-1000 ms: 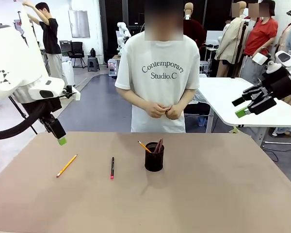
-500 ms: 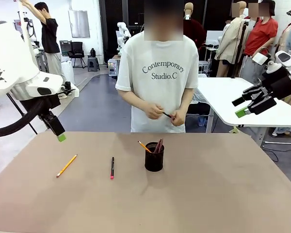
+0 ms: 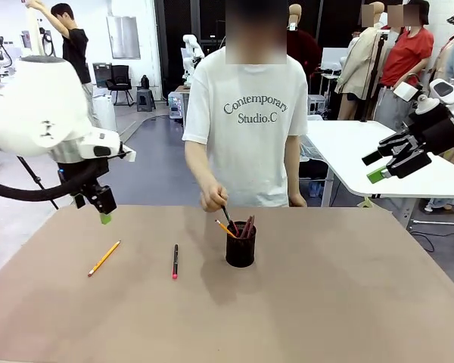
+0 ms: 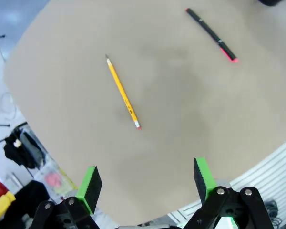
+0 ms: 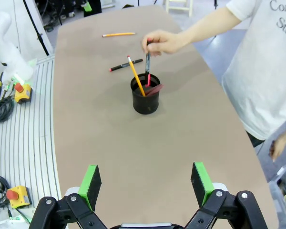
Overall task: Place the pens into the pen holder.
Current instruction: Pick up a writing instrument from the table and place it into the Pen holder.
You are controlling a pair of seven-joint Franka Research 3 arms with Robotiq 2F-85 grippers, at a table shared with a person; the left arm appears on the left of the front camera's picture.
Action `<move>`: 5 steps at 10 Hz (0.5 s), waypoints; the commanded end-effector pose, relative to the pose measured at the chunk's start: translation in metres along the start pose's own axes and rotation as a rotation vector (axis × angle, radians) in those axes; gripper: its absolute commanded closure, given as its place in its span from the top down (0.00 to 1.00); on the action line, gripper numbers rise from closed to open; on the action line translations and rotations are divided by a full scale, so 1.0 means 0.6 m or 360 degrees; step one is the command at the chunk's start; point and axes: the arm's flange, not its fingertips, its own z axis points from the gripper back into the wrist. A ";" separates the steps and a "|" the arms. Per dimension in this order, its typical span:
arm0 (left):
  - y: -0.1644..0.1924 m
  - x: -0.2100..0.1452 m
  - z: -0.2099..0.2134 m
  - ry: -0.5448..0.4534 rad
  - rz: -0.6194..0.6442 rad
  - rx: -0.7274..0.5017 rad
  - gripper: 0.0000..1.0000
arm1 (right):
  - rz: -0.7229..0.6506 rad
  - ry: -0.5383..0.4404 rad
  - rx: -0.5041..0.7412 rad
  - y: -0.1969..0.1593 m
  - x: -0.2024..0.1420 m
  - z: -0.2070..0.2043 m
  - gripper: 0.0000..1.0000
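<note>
A yellow pencil (image 3: 104, 258) and a black pen with a red tip (image 3: 175, 261) lie on the brown table left of the black mesh pen holder (image 3: 240, 246). The holder has another pencil and dark-red pens standing in it. A person's hand (image 3: 213, 200) lowers a dark pen (image 5: 147, 62) into the holder (image 5: 146, 94). My left gripper (image 3: 104, 217) hangs open above the table's far left, to the near-left side of the lying pencil (image 4: 122, 93) and black pen (image 4: 211, 35). My right gripper (image 3: 374, 168) stands open, high off the table's right side.
The person stands at the table's far edge behind the holder. A white table (image 3: 408, 162) sits beyond the right gripper. Bare brown tabletop (image 3: 348, 302) stretches right of the holder and along the near side.
The person's hand has come down from chest height and put a dark pen's tip into the holder. My left arm has swung a little to the right. The right arm is still.
</note>
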 end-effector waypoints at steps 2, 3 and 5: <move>0.017 0.057 -0.034 0.0121 0.0193 0.0005 1.00 | 0.0012 0.0011 -0.0021 0.000 0.004 -0.002 1.00; 0.028 0.068 -0.063 0.0176 0.0264 -0.0039 1.00 | 0.0012 0.0011 -0.0021 0.000 0.004 -0.002 1.00; 0.038 0.077 -0.115 0.0211 0.0331 -0.0070 1.00 | 0.0012 0.0011 -0.0021 0.000 0.004 -0.002 1.00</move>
